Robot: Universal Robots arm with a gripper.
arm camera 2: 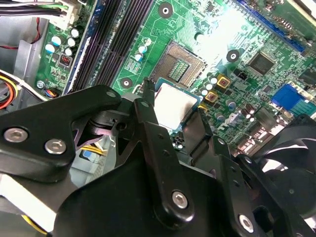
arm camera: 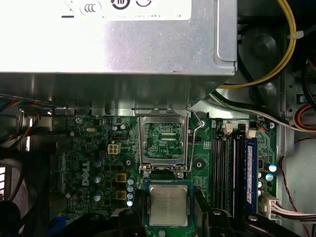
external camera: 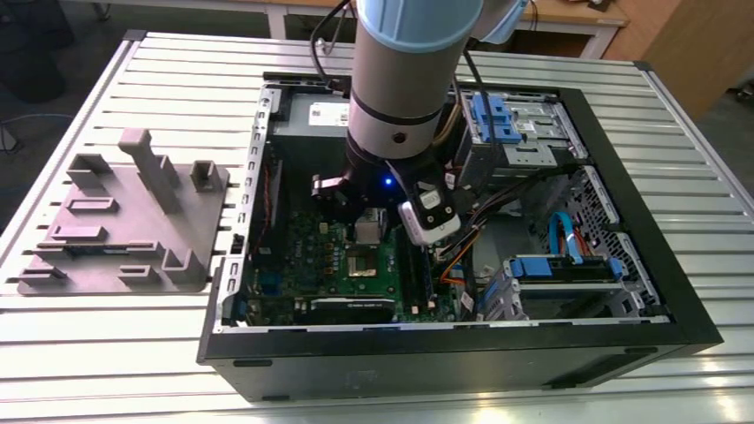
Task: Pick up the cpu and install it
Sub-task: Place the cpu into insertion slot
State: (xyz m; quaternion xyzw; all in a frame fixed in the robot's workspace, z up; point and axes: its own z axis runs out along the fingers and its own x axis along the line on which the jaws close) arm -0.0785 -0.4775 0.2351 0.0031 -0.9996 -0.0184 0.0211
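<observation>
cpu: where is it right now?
In the second wrist view the cpu is gripped in the claw, right beside the empty socket on the green motherboard, inside the open PC case.

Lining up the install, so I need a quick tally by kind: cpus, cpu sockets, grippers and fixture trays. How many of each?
cpu: 1
cpu socket: 1, empty
gripper: 1, shut on the cpu
grey tray: 1, on the table beside the case
Total: 4
</observation>
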